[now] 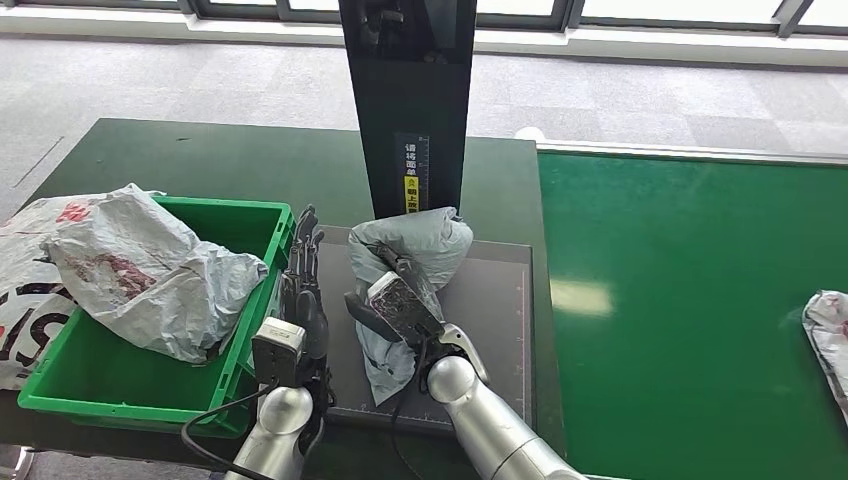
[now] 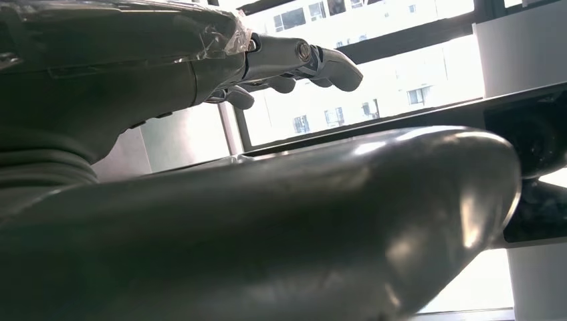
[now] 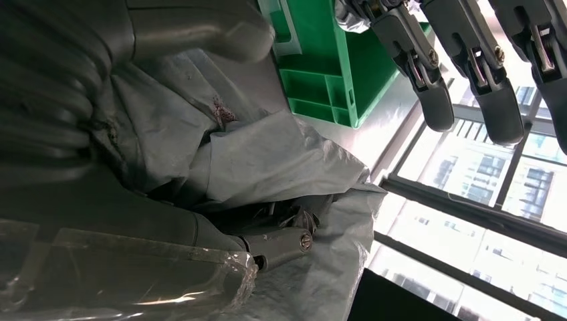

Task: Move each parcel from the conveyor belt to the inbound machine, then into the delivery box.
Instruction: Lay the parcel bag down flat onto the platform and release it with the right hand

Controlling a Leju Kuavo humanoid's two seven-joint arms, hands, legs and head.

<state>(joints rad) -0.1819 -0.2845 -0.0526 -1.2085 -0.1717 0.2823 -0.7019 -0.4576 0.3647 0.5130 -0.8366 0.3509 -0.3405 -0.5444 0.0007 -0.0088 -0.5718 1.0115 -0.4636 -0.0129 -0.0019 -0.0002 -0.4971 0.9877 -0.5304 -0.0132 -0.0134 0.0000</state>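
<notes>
Green conveyor belt carries one waiting parcel at its far right edge. We note the green delivery box already holds parcels. On the inbound machine, our right hand grips the grey parcel. Left hand stands beside it, fingers apparently extended, holding nothing. Risk: slack wrapping may slip from the grip during transfer.
</notes>
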